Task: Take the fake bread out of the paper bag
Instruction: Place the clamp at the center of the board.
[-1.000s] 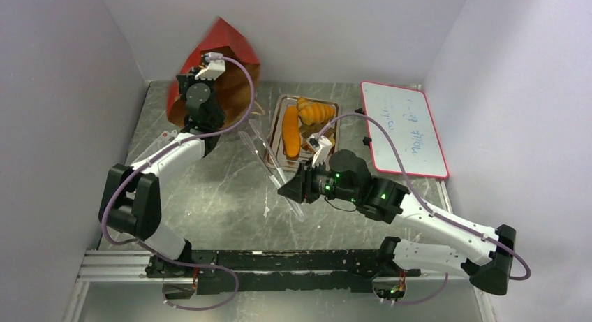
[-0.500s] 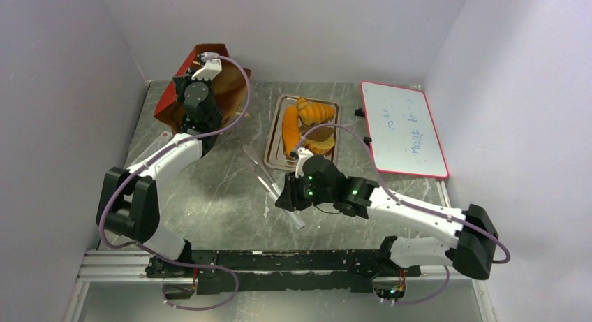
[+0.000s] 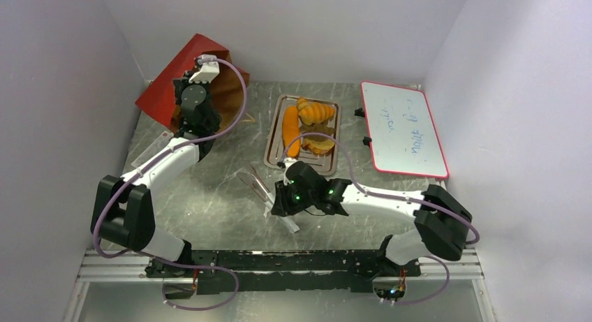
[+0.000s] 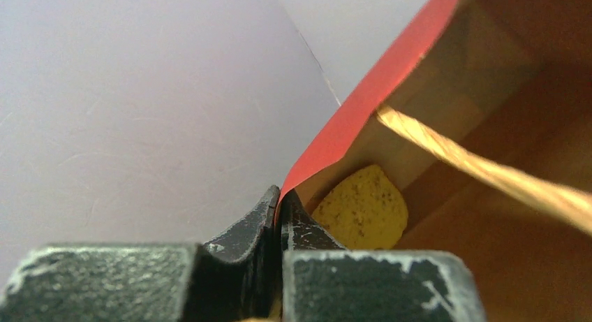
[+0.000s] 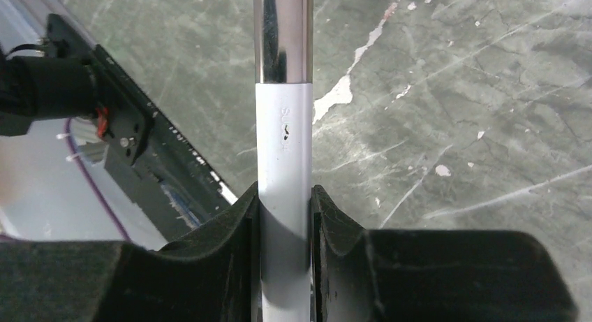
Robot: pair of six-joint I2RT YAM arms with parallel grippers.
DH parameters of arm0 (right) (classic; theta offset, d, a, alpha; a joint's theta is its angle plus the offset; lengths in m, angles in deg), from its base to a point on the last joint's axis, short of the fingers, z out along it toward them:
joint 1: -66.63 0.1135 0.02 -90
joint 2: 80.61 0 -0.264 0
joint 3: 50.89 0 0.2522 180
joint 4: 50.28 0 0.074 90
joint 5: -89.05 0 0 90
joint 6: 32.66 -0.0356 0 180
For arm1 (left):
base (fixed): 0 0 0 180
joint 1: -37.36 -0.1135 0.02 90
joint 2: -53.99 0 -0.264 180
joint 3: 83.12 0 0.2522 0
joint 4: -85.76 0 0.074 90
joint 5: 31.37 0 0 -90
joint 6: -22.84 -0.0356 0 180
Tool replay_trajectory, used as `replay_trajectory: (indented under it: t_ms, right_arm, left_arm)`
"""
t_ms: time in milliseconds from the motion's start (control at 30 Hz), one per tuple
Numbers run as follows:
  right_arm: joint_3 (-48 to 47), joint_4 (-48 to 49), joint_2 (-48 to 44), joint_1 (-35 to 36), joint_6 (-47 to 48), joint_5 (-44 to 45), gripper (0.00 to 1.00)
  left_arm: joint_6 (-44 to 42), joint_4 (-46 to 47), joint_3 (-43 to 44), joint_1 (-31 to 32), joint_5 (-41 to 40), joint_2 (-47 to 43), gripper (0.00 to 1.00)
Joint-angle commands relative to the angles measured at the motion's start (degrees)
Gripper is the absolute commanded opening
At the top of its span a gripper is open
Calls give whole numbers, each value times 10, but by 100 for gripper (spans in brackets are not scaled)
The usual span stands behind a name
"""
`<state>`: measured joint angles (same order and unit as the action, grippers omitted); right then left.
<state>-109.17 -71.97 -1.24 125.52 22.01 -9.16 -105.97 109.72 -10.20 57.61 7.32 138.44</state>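
The rust-red paper bag (image 3: 164, 81) lies tilted at the back left, its brown inside facing the left wrist camera. My left gripper (image 4: 280, 196) is shut on the bag's red rim (image 4: 377, 84); in the top view the left gripper (image 3: 187, 81) sits at the bag's mouth. One yellow piece of fake bread (image 4: 363, 207) shows inside the bag. Four more pieces, a croissant (image 3: 315, 111), a loaf (image 3: 292, 130) and two others, lie on the silver tray (image 3: 274, 137). My right gripper (image 5: 284, 196) is shut on the white handle of metal tongs (image 5: 283, 126), low over mid-table (image 3: 279, 200).
A red-framed whiteboard (image 3: 405, 130) lies at the back right. A tan cord handle (image 4: 489, 172) crosses the bag's opening. The tongs' chrome arms (image 3: 257, 182) reach toward the tray's near corner. Grey walls close in left, back and right.
The bag has swung left and lower in my left gripper. My right arm has pulled back toward the near edge and leftward, carrying the tongs down close to the table.
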Motion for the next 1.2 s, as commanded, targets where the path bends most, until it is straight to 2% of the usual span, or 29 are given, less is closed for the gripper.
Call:
replay_trajectory:
  t_ms: [0, 167, 367, 500, 700, 900, 1167]
  right_arm:
    - [-13, 44, 45, 4, 25, 22, 26]
    - [-37, 56, 101, 11, 45, 67, 26]
    - [-73, 123, 149, 10, -4, -44, 26]
    - [-111, 111, 181, 3, -21, -56, 27]
    - [-98, 149, 216, -39, -57, -121, 32]
    - [-108, 127, 236, -45, -36, -100, 40]
    - [-120, 84, 228, -45, 7, -30, 42]
  left_arm:
    - [16, 4, -8, 6, 6, -16, 7]
    - [27, -7, -14, 8, 6, -19, 7]
    - [33, -22, -12, 8, 9, -26, 7]
    - [38, -29, -9, 8, 11, -30, 7]
    - [45, -32, -11, 8, 14, -30, 7]
    - [53, -34, -15, 7, 17, -27, 7]
    - [65, -40, -16, 8, 20, -26, 7]
